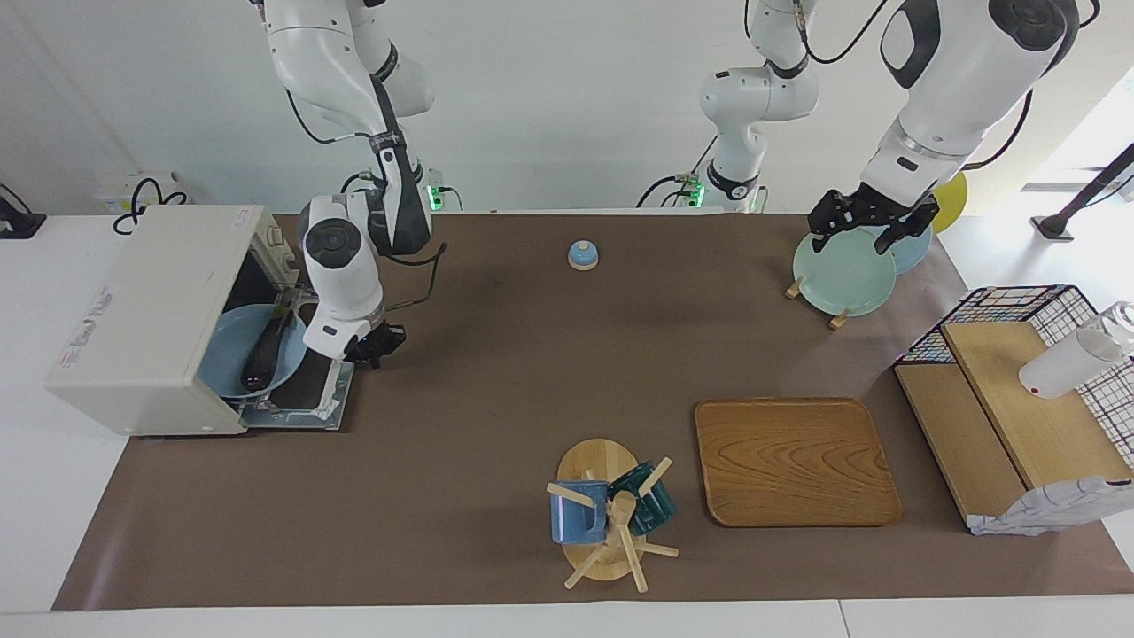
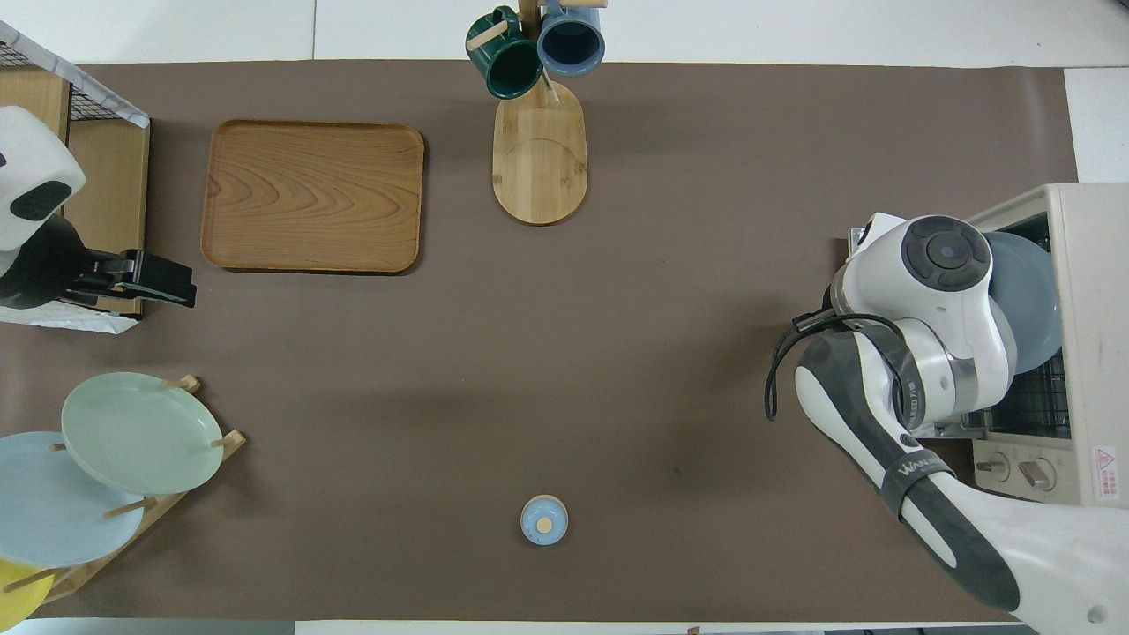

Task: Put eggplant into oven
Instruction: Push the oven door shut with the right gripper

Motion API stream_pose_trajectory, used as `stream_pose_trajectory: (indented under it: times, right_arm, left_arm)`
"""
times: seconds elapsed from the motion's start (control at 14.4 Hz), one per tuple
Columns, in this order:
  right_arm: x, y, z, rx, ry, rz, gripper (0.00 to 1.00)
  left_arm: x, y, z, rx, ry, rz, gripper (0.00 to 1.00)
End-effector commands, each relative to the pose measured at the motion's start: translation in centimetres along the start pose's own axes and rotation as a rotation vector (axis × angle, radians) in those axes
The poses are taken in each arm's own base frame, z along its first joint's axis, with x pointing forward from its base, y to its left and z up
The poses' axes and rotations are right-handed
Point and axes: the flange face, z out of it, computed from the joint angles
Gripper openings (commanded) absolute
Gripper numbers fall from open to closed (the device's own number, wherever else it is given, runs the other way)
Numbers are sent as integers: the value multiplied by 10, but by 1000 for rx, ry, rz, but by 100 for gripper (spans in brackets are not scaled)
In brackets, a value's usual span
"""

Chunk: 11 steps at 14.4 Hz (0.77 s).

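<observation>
The cream-white oven (image 1: 151,310) stands at the right arm's end of the table with its door (image 1: 306,394) folded down flat. Inside it a blue plate (image 1: 229,354) carries the dark eggplant (image 1: 264,352), lying lengthwise and touched by nothing. My right gripper (image 1: 370,344) is shut and holds nothing; it hangs low over the mat just off the door's edge. In the overhead view the right arm hides the eggplant, and only the oven (image 2: 1094,291) and plate (image 2: 1032,291) show. My left gripper (image 1: 870,226) waits open high between the plate rack and the wire basket.
A blue bell (image 1: 583,255) sits mid-table near the robots. A mug tree (image 1: 607,514) and a wooden tray (image 1: 793,461) lie farther out. The plate rack (image 1: 842,270) and a wire basket with wooden shelves (image 1: 1019,399) stand at the left arm's end.
</observation>
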Motion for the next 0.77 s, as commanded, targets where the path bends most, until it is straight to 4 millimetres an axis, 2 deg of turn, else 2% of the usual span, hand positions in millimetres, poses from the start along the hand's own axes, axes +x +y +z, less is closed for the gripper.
stream_pose_trajectory:
  times: [0.0,0.21,0.49,0.56,0.7]
  right_arm:
    - [-9,4,-3,-49,-3,-33,0]
    - [-11,12,-1,-100,-23,-71,0]
    - [-8,26,-13,-141,-43,-154,0]
    - [-6,32,-23,-144,-54,-160,0]
    - [4,46,-60,-159,-85,-187,0]
  left_arm:
    - [0,-3,0,16,-3,12,100]
    - [0,-2,-1,16,-1,13,100]
    - [0,-3,-1,16,-1,12,100]
    - [0,-2,-1,16,-1,13,100]
    - [0,-3,-1,16,-1,10,100]
